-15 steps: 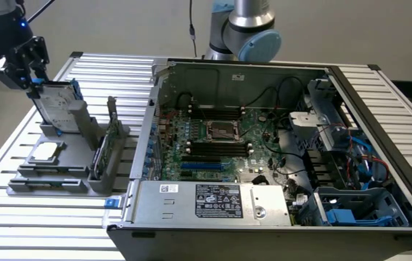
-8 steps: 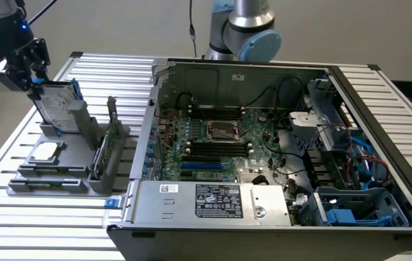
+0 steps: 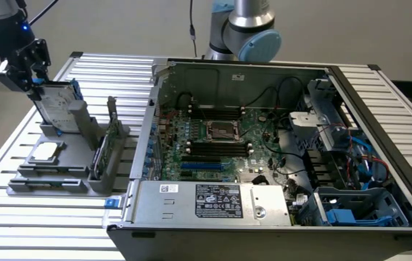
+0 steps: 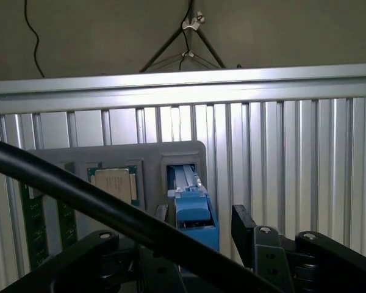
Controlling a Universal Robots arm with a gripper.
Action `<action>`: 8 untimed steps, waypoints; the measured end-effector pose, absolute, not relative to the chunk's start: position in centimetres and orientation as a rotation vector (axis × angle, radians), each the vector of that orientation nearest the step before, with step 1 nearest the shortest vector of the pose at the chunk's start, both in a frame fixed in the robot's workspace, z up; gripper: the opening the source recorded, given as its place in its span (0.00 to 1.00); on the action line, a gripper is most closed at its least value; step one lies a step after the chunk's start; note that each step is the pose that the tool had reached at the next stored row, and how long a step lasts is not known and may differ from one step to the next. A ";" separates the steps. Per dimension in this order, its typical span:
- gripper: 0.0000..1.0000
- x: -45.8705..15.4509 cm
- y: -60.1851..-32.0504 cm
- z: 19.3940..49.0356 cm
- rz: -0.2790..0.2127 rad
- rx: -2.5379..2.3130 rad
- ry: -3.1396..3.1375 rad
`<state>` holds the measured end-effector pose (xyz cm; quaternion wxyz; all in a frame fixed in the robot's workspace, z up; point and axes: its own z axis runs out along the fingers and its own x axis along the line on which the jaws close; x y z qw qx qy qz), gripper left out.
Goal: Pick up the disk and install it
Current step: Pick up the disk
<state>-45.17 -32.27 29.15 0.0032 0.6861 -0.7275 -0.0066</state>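
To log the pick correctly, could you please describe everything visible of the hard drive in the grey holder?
The flat rectangular silver-grey metal disk, pale label on its face, stands on edge, leaning slightly, in a slot of the grey plastic holder on the ribbed metal table, at the exterior view's left. A blue plastic bracket edges it. The black hand straddles its top edge, fingers open, a gap showing beside the bracket.

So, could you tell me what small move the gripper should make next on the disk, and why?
Probably close the fingers on the disk. The gripper straddles the blue bracket with a gap visible beside one finger, and the disk stands upright in its grey holder, not yet lifted.
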 end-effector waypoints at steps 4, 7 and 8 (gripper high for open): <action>0.54 -45.2 -32.3 29.2 -0.026 2.148 -2.278; 0.54 -45.1 -32.2 29.2 -0.028 2.148 -2.277; 0.54 -45.1 -32.2 29.2 -0.028 2.148 -2.277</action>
